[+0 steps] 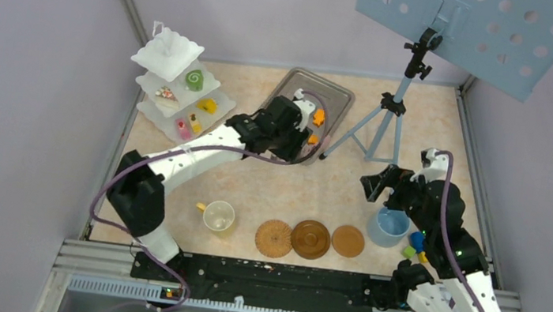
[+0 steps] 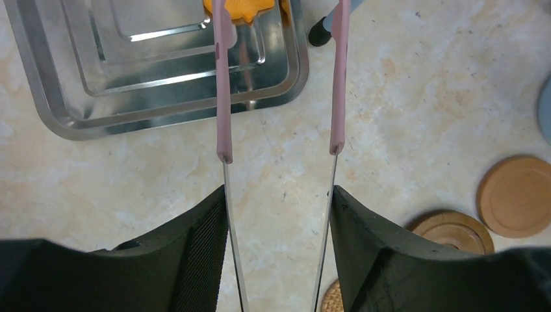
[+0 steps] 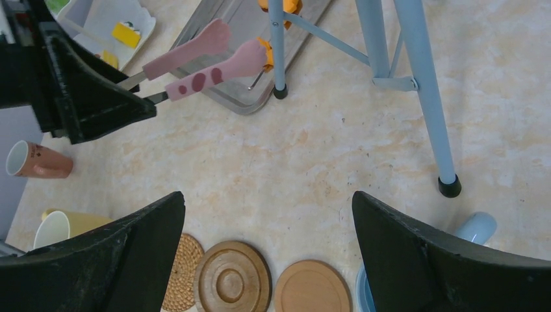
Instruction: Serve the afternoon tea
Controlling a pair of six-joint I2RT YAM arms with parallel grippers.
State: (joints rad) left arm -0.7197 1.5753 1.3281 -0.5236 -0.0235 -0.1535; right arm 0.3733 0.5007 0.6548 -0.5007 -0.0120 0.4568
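Observation:
My left gripper (image 1: 290,123) holds the pink tongs (image 2: 224,97), whose metal arms press against both fingers (image 2: 201,247). The tongs stand spread, their tips over an orange biscuit (image 2: 247,8) in the metal tray (image 1: 336,96); a second orange biscuit (image 1: 312,138) lies nearby. The white three-tier stand (image 1: 178,84) at back left carries a green swirl roll (image 1: 194,79), a yellow wedge (image 1: 206,104) and a pink slice (image 1: 180,124). My right gripper (image 3: 268,201) hangs open and holds nothing, above bare table and beside a blue cup (image 1: 389,226).
A woven coaster (image 1: 273,238), a dark wooden one (image 1: 310,239) and a light one (image 1: 347,241) sit in a row near the front. A yellow cup (image 1: 218,216) stands to their left, a brown cup (image 3: 36,162) lies further left. A blue tripod (image 1: 390,114) stands mid-table; toy blocks (image 1: 413,248) lie at right.

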